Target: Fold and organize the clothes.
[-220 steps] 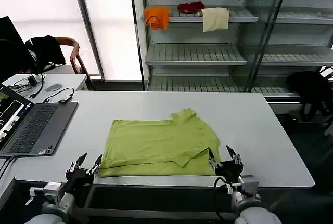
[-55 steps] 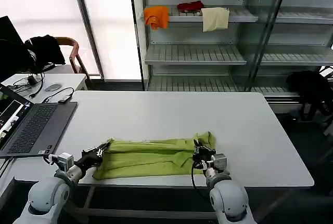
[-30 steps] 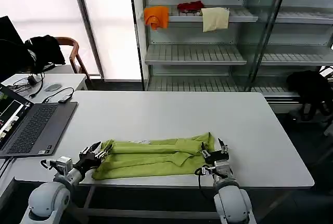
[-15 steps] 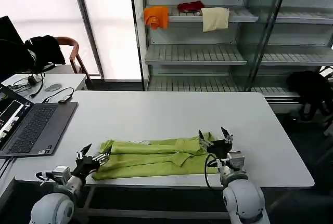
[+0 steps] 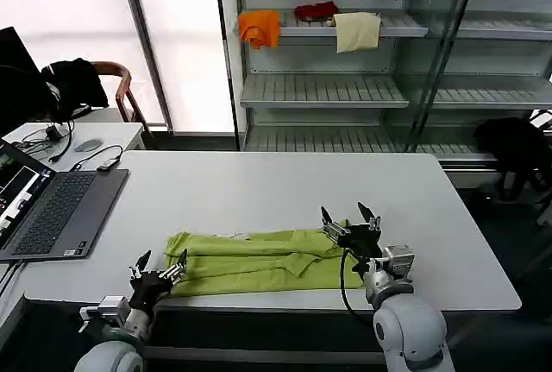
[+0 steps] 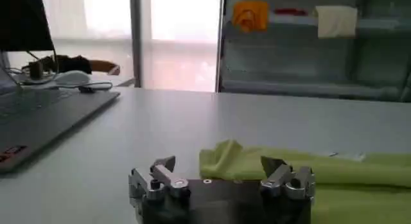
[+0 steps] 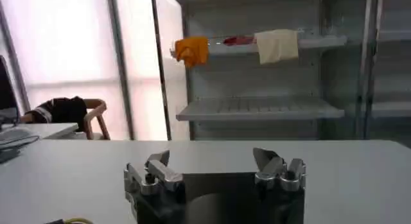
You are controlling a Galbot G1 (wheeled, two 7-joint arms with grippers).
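Note:
The clothes, a lime yellow-green T-shirt [image 5: 259,261], lie folded into a long narrow band near the front edge of the white table [image 5: 285,186]. My left gripper [image 5: 158,268] is open at the band's left end, just off the cloth, with nothing between its fingers. In the left wrist view the left gripper [image 6: 221,167] faces the shirt's bunched end [image 6: 231,161]. My right gripper [image 5: 349,219] is open and raised well above the band's right end. In the right wrist view the right gripper [image 7: 212,160] holds nothing and looks across bare table.
An open laptop [image 5: 52,208] lies at the table's left. A metal shelf rack [image 5: 345,87] stands behind, with orange [image 5: 260,27], red [image 5: 316,10] and cream [image 5: 356,30] cloths on it. A side desk and a chair with a black garment [image 5: 73,78] are at far left.
The flat shirt has been folded over into a narrow band. Both grippers then let go; the right one rose and moved back over the right end, the left drew toward the front edge.

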